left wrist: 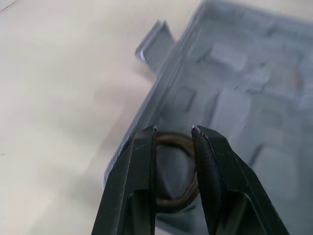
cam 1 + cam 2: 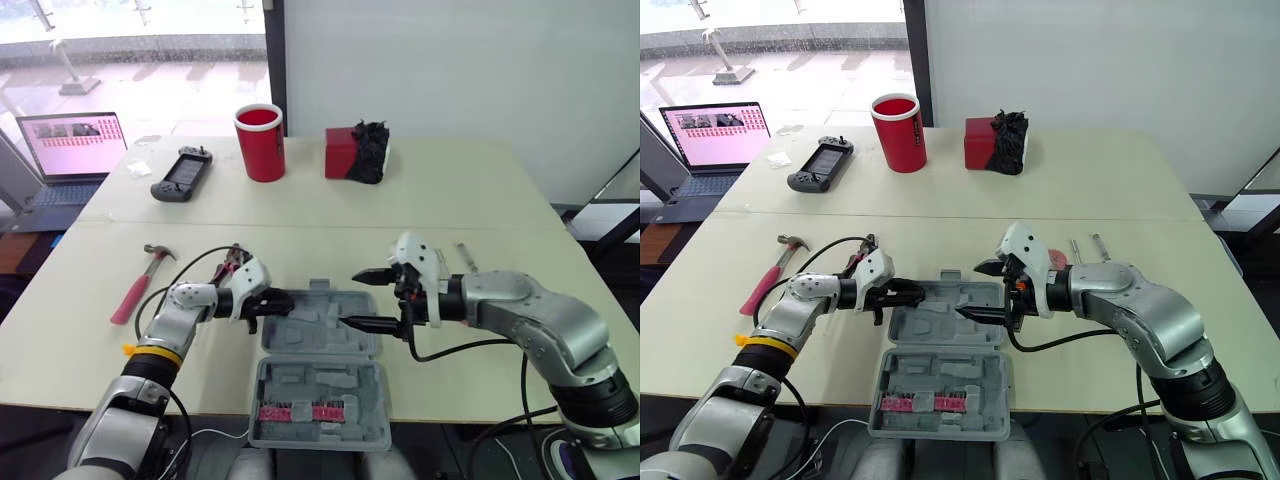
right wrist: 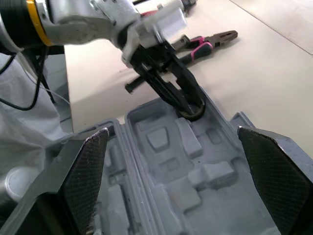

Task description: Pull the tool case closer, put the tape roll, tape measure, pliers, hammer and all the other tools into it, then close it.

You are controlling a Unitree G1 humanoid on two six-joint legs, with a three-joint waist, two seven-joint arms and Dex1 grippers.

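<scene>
Tool case lies open at the near table edge, between the arms. Left gripper comes in low from the left, pointing right and dipped into the left corner of the case's far half. Its fingers are set narrow with the tape roll between them, so it looks gripped. The roll sits flat in that corner recess, at or touching the bottom. The next move is probably just to let go and lift, since the roll is directly under the fingertips with no offset to correct. Right gripper reaches in from the right, pointing left and spread wide with nothing in it, hovering above the right side of the same half. Pliers lie on the table just beyond the left wrist. Hammer lies further left, its long axis diagonal with the head away and the pink handle toward the near-left. The left arm is nearer to both.
</scene>
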